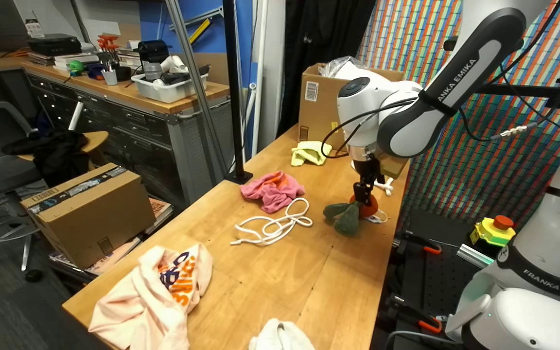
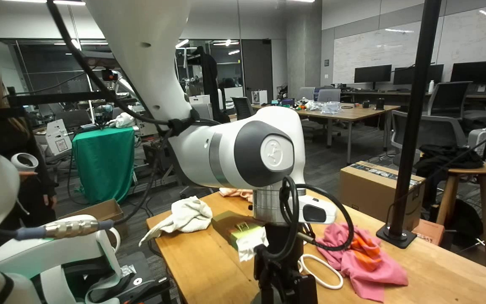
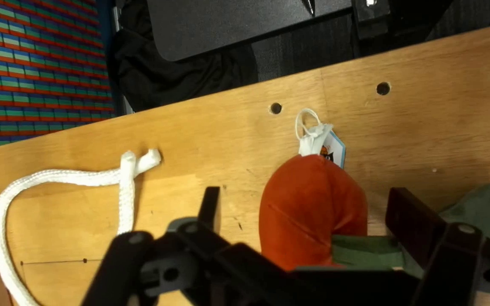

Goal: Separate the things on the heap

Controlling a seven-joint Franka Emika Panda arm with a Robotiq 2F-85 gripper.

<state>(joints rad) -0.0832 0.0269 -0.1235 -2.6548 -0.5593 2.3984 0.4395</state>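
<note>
My gripper [image 3: 304, 208] stands open over an orange plush [image 3: 309, 191] with green leaves [image 1: 347, 221]; bare wood shows between it and only one finger. No mound shows; the things lie spread over the table. The peach-white cloth [image 1: 158, 296] with lettering is at the near end, beside the white cloth [image 1: 281, 336]. Further along lie the white looped cord [image 1: 275, 226], pink-red cloth [image 1: 274, 192] and yellow-green piece [image 1: 308, 153]. Another white cord [image 3: 2, 229] curls beyond the plush. An olive-green piece [image 2: 228, 226] lies beyond the gripper in an exterior view.
A cardboard box [image 1: 321, 104] stands at the table's far end, and another box [image 1: 93, 214] is off the table's side. A black post [image 1: 234, 97] rises from the table edge. In the wrist view the table edge [image 3: 211, 100] runs above the plush.
</note>
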